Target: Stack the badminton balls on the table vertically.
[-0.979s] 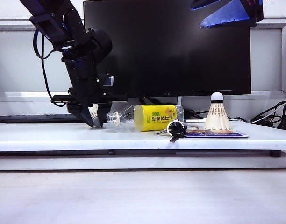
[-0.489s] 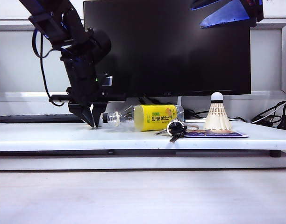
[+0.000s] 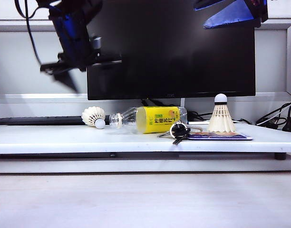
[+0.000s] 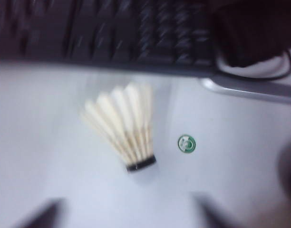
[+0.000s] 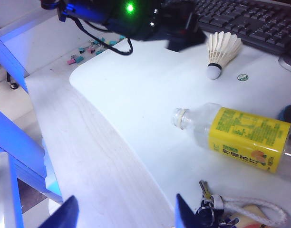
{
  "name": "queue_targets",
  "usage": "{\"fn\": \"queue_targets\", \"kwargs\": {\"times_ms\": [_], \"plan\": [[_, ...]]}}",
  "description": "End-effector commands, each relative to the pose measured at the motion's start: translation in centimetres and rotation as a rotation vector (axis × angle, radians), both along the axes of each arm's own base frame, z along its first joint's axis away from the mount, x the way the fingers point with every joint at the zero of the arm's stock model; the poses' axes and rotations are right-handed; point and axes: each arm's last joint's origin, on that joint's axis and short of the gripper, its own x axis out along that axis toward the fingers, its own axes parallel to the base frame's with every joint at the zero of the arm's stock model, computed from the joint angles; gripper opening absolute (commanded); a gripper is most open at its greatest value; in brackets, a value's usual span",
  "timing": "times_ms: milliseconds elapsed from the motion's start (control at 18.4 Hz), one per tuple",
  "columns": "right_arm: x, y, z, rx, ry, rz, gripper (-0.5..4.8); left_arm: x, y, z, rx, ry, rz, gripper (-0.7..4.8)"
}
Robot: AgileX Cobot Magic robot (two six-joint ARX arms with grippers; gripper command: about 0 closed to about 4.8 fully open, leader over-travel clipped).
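Exterior view: a white feather shuttlecock (image 3: 93, 116) is lying on its side on the long white table (image 3: 64, 138), cork beside the neck of a clear yellow-labelled bottle (image 3: 150, 119). A second white shuttlecock (image 3: 221, 115) is standing upright on a blue card (image 3: 221, 137). Left gripper (image 3: 64, 76) is seen blurred, high above, holding nothing. Right gripper (image 3: 231, 12) is poised at the top edge.

Left wrist view: lying shuttlecock (image 4: 124, 130) is framed between spread, empty jaws; green sticker (image 4: 186, 143) and black keyboard (image 4: 112, 33) are shown here.

Right wrist view: right gripper (image 5: 124, 211) is held open, empty; keys (image 5: 209, 209) are visible.

Step judged: lying shuttlecock ungrasped; a fresh grasp is being called for, then placing over the upright one.
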Motion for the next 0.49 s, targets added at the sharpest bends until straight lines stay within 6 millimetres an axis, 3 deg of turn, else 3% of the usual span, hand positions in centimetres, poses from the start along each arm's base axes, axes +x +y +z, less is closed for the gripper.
{"fn": "queue_targets", "kwargs": {"times_ms": [54,109,217,489], "plan": [[-0.1,0.0,0.3,0.011,-0.01,0.004,2.61,0.4,-0.2,0.1,-0.201,-0.027,0.14,4.12],[-0.1,0.0,0.3,0.011,-0.01,0.003,2.6,0.6,-0.4,0.1,-0.213,-0.044,0.132,4.02],[0.0,0.0,0.3,0.011,-0.012,0.003,2.61,1.0,-0.5,-0.5,-0.209,-0.042,0.131,3.18],[0.0,0.0,0.3,0.012,-0.014,0.004,2.61,1.9,-1.3,-3.6,-0.181,0.019,0.136,3.09]]}}
